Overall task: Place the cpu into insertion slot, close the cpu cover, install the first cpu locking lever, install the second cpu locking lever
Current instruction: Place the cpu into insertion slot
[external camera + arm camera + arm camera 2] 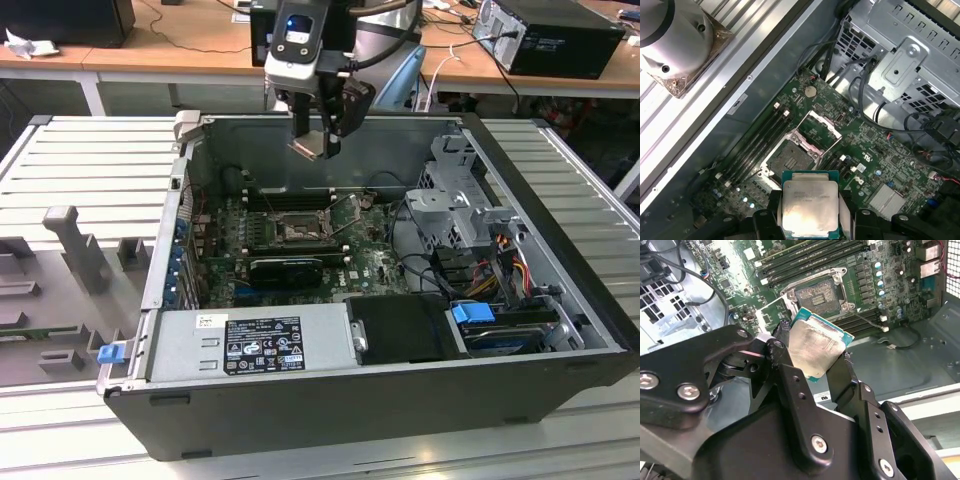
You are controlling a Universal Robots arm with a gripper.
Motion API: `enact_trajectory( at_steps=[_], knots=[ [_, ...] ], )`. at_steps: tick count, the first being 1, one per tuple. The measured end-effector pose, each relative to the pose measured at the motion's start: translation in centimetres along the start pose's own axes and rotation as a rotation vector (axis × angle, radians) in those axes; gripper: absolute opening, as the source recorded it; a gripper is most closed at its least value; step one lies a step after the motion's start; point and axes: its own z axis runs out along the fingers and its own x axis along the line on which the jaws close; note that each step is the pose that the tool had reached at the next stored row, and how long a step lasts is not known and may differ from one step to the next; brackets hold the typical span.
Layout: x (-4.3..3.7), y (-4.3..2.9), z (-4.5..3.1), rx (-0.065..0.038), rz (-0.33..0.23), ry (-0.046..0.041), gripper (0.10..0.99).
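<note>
one cpu (pixel 816 346) sits clamped between the two black fingers (pixel 842 377), which are closed narrow on its opposite edges. its dull silver top faces the cameras in both wrist views (pixel 810 207), with a green rim showing round the metal, and in the exterior view its top shows tan, tilted. it hangs in the air well above the board, touching nothing but the fingers.

below it the insertion slot (pixel 790 160) lies bare, a dark square pin field inside a metal frame, seen also in the second wrist view (pixel 820 295) and the exterior view (pixel 297 230). the cpu cover (pixel 826 123) is swung open and stands beside the slot, with green board visible through its square window. long black memory slots (pixel 757 145) run along both sides of the slot.

around these spreads the green motherboard (pixel 370 262), with a long black card (pixel 285 270) just beside the slot. the board lies inside an open dark computer case (pixel 350 410), with a grey power supply (pixel 250 345) along the near wall and a metal drive cage (pixel 460 200) on the exterior view's right. the case rests on a ribbed grey worktop (pixel 90 160).
</note>
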Motion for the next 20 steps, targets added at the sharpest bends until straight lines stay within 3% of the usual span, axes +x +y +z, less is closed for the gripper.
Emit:
enact_trajectory(
  at_steps=[20],
  knots=[
    [0.00,0.00,0.00,-0.002,0.123,-0.0110,0.541]
  ],
)
